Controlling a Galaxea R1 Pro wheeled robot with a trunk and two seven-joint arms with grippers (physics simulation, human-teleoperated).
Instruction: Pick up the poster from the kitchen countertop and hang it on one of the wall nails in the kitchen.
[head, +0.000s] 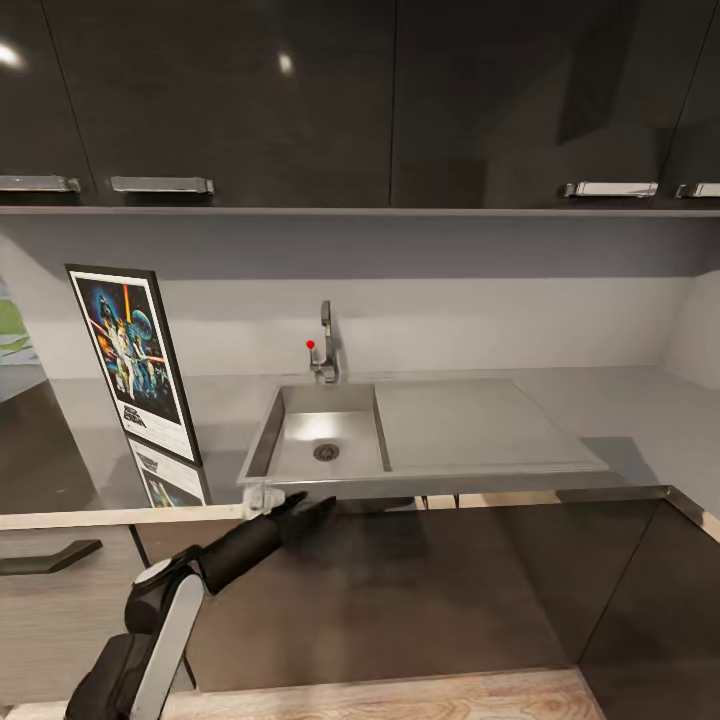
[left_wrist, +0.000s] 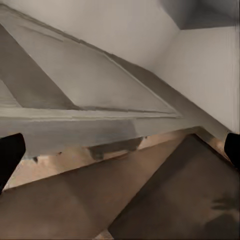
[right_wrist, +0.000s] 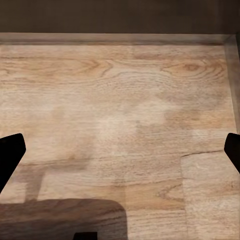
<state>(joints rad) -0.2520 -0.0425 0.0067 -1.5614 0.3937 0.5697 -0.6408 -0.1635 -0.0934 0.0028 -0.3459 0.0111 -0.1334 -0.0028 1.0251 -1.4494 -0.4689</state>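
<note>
Both end effectors wide open, empty; left end effector (head: 300, 507) near countertop (head: 600, 420) edge.

The pale grey glossy surface (head: 620, 420) runs below the dark upper cabinets, with a steel sink (head: 320, 432) and flat drainer (head: 470, 425) set into it and a chrome tap (head: 325, 345) standing at the sink's back edge. At its left end the framed poster (head: 132, 358) stands upright on it, its reflection showing in the gloss below. The surface's front edge sits over dark cabinet fronts (head: 420, 590).
</note>
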